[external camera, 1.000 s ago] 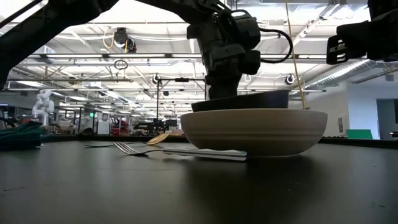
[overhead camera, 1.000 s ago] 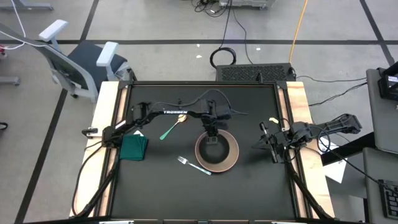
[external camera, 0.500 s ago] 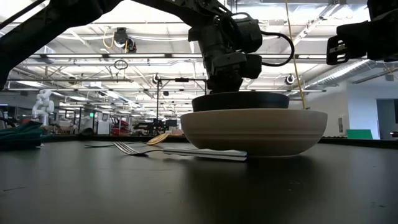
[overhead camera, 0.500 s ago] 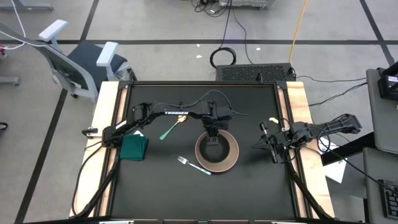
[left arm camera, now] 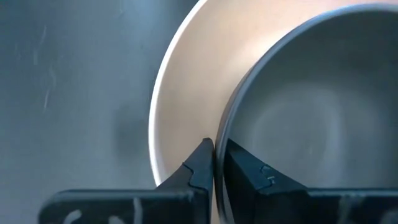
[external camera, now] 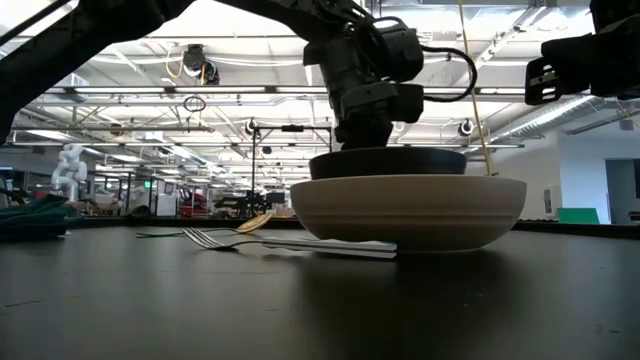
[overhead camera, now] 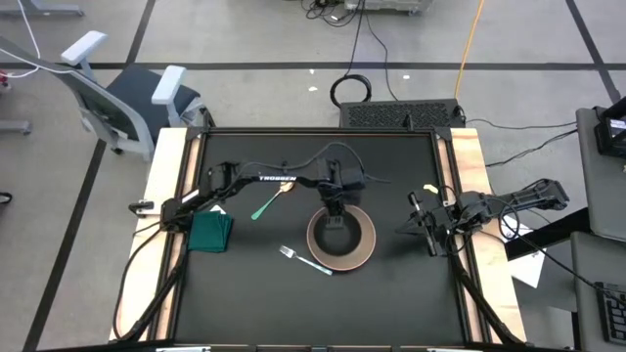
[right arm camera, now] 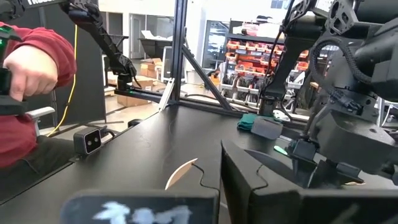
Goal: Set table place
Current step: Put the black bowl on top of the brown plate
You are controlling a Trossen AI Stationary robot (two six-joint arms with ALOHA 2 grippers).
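A round pinkish-beige plate [overhead camera: 370, 245] lies on the black table [overhead camera: 391, 293], right of its middle. Inside it is a smaller black bowl [overhead camera: 338, 236], with my left gripper [overhead camera: 335, 210] shut on its far rim. In the low view the bowl [external camera: 400, 162] stands level above the plate's wall [external camera: 410, 210], which hides its underside. A silver fork [overhead camera: 305, 260] lies near-left of the plate. Far-left of the plate lies a spoon [overhead camera: 266, 203] with a green handle. My right gripper [overhead camera: 406, 227] waits shut by the table's right edge. My left gripper pinches the bowl's far rim [left arm camera: 219, 132] between its two fingers, one finger [left arm camera: 199, 168] outside the wall and the other [left arm camera: 249, 173] inside the bowl. The fingers come steeply down from above. The bowl sits level within the plate [left arm camera: 180, 93]; whether it rests there I cannot tell.
A folded green cloth [overhead camera: 211, 231] lies at the table's left side. Pale wooden strips [overhead camera: 164, 196] run along both short sides. Beyond the table, the right wrist view shows a person's hand and red sleeve [right arm camera: 31, 68]. An office chair [overhead camera: 127, 98] stands behind the far left corner.
The bowl, tilted in my left gripper's hold a second ago, has come level inside the plate. The gripper has stayed shut on its rim.
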